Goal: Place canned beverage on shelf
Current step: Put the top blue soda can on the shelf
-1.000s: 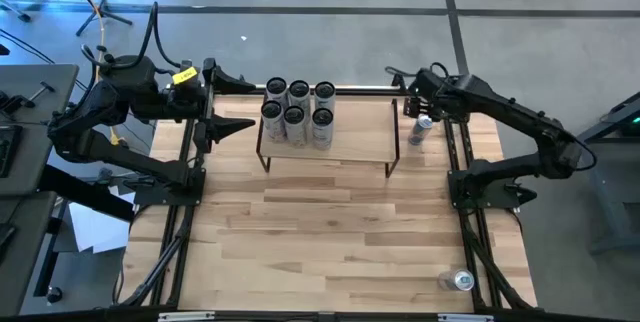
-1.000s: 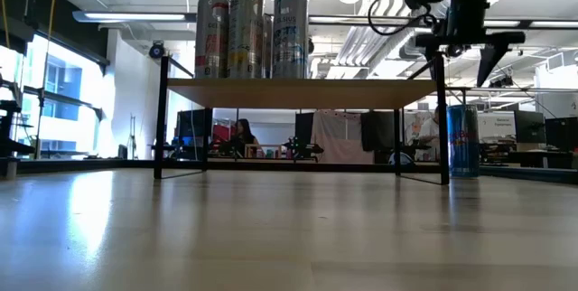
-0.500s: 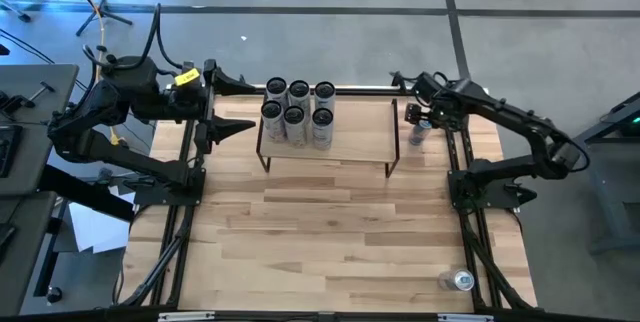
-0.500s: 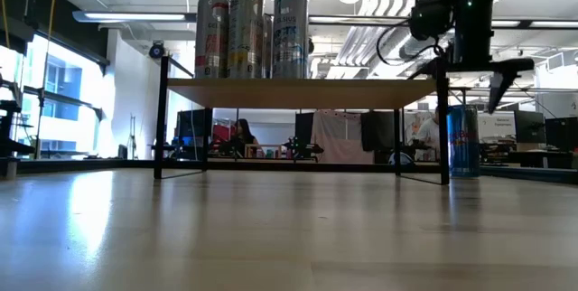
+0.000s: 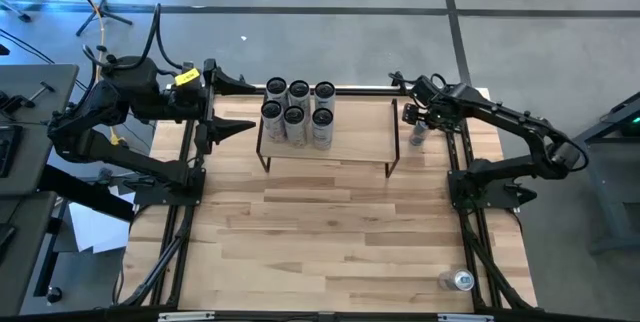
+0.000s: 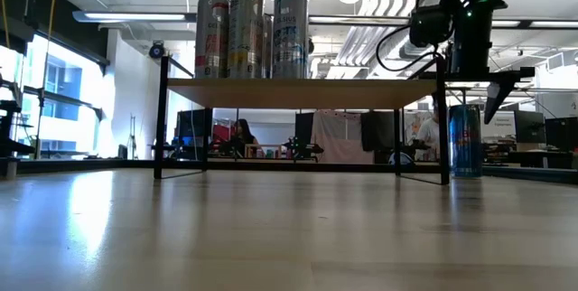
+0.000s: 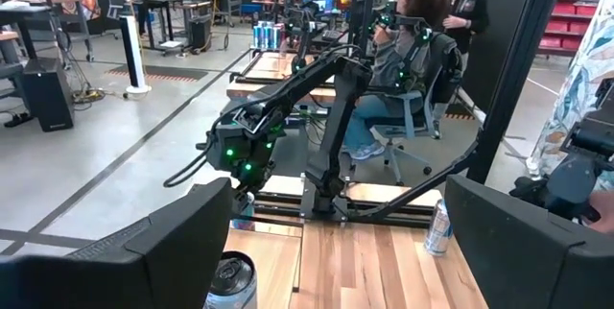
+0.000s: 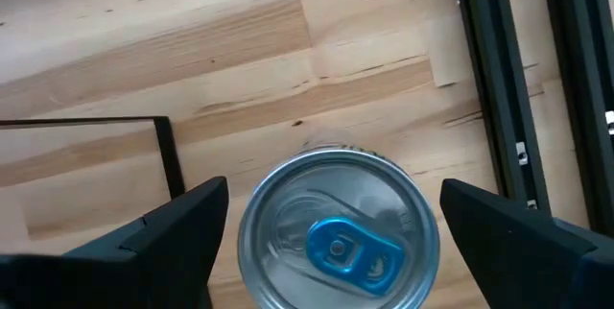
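A blue can (image 8: pixel 336 232) stands upright on the table just off the right end of the shelf (image 5: pixel 325 132), a low rack with a wood top and black legs; it also shows in the low view (image 6: pixel 464 140). Several cans (image 5: pixel 297 112) stand on the shelf's left half. My right gripper (image 8: pixel 331 251) is open and points down over the blue can, with a finger on either side of its top, apart from it. My left gripper (image 5: pixel 230 102) is open and empty at the shelf's left end.
Another can (image 5: pixel 462 281) stands near the table's front right corner. Black rail frames (image 5: pixel 465 177) run along both sides of the table. The shelf's right half is bare wood. People sit in the room behind.
My right gripper has come down over the blue can, staying open, so its fingertips now reach about the level of the can's top. The can has not moved.
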Action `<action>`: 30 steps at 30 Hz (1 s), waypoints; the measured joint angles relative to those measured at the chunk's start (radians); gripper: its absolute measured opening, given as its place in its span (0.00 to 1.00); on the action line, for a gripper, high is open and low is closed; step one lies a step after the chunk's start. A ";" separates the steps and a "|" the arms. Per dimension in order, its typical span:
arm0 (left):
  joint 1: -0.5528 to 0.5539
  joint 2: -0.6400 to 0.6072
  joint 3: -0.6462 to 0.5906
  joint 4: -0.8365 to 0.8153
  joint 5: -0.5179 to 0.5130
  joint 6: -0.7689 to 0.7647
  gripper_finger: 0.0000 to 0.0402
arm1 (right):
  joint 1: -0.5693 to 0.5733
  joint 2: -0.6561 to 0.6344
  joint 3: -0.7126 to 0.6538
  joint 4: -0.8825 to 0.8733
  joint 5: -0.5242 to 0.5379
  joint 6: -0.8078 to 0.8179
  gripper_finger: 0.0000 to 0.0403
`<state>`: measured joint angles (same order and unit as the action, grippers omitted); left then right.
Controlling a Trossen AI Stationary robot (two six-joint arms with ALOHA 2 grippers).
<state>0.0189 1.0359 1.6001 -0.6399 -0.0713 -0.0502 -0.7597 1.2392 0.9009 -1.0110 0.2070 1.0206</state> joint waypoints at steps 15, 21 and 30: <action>0.000 0.000 0.000 0.000 0.000 -0.001 0.87 | -0.032 0.000 0.000 0.001 0.024 0.011 0.91; 0.000 0.000 0.000 0.000 0.000 -0.019 0.87 | -0.042 0.001 0.000 0.004 -0.002 0.006 0.91; 0.000 0.000 0.000 0.000 0.000 -0.018 0.87 | -0.041 0.042 0.000 0.013 -0.017 0.000 0.86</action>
<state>0.0192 1.0359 1.6001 -0.6399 -0.0711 -0.0681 -0.8009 1.2812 0.9012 -0.9980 0.1898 1.0203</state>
